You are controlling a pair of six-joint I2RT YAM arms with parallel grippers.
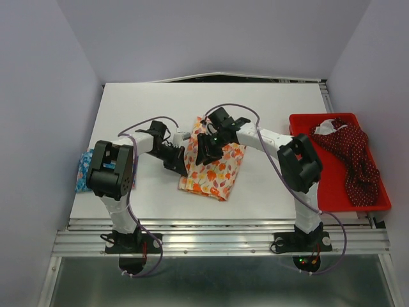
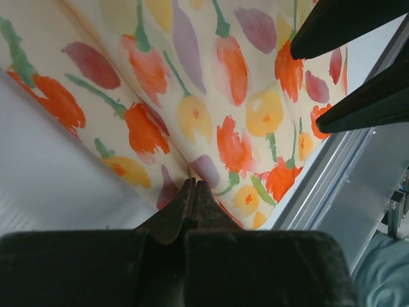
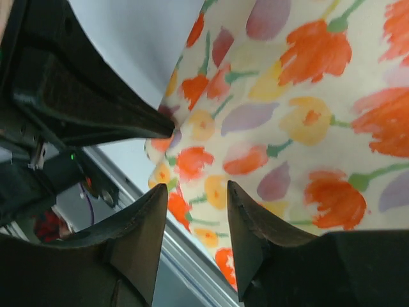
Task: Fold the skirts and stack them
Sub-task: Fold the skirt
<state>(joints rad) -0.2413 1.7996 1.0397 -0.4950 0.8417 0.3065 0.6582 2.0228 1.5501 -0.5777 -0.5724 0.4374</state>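
The cream-white skirt with orange flowers (image 1: pixel 216 171) lies folded at the table's middle, and fills the left wrist view (image 2: pixel 211 96) and the right wrist view (image 3: pixel 307 115). My left gripper (image 1: pixel 181 161) is shut, its tips (image 2: pixel 193 187) pinching the skirt's left edge. My right gripper (image 1: pixel 206 151) is open just above the skirt's upper left part, its fingertips (image 3: pixel 195 195) apart over the cloth. The blue flowered skirt (image 1: pixel 82 171) lies at the table's left edge, partly hidden by the left arm. The dark red dotted skirt (image 1: pixel 350 153) lies bunched in the red tray.
The red tray (image 1: pixel 377 203) stands at the table's right side. The two grippers are close together over the cream skirt. A metal rail (image 1: pixel 217 233) runs along the near table edge. Walls close in the left, right and back.
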